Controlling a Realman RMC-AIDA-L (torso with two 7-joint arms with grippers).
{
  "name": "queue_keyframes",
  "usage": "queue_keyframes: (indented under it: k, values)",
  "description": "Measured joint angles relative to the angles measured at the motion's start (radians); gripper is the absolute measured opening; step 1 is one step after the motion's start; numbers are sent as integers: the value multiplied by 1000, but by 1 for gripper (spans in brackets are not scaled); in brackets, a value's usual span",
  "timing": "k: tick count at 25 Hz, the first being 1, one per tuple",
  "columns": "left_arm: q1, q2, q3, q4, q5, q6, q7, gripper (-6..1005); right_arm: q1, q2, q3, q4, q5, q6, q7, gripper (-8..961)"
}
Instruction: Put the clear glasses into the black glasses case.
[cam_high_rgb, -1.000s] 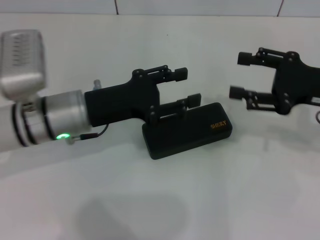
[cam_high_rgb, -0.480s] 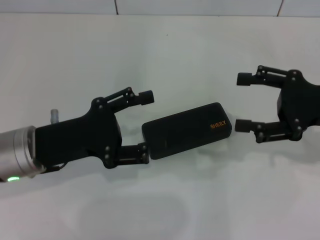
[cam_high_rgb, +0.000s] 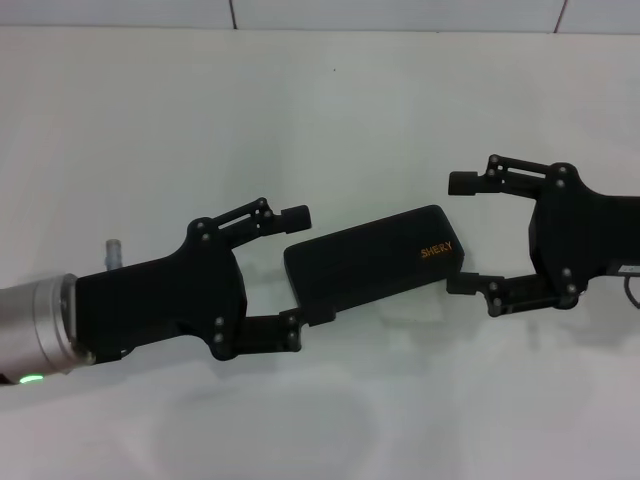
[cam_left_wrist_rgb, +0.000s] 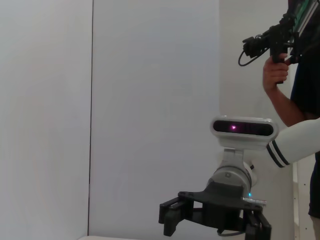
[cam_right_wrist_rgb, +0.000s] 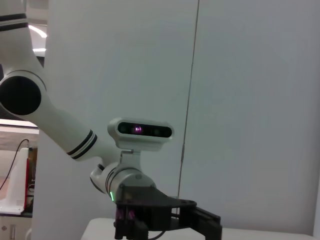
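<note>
The left claw (cam_high_rgb: 296, 278) is spread wide well above one end of the matte black rounded glasses case (cam_high_rgb: 372, 260). The right claw (cam_high_rgb: 460, 232), equally wide, hovers well above the opposite end. The case lies shut below them on the white tabletop (cam_high_rgb: 400, 110), its contents hidden.

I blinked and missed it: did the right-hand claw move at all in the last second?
Yes. The right gripper has come in toward the black glasses case, which stayed put; its lower finger now sits above the case's end.
</note>
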Motion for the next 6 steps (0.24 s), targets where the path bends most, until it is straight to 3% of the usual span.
queue_keyframes:
  k: [6]
  values:
    - [2,-4,1,-2,3,-4,21,872,6,4,-5,8,-3,-1,-9,883]
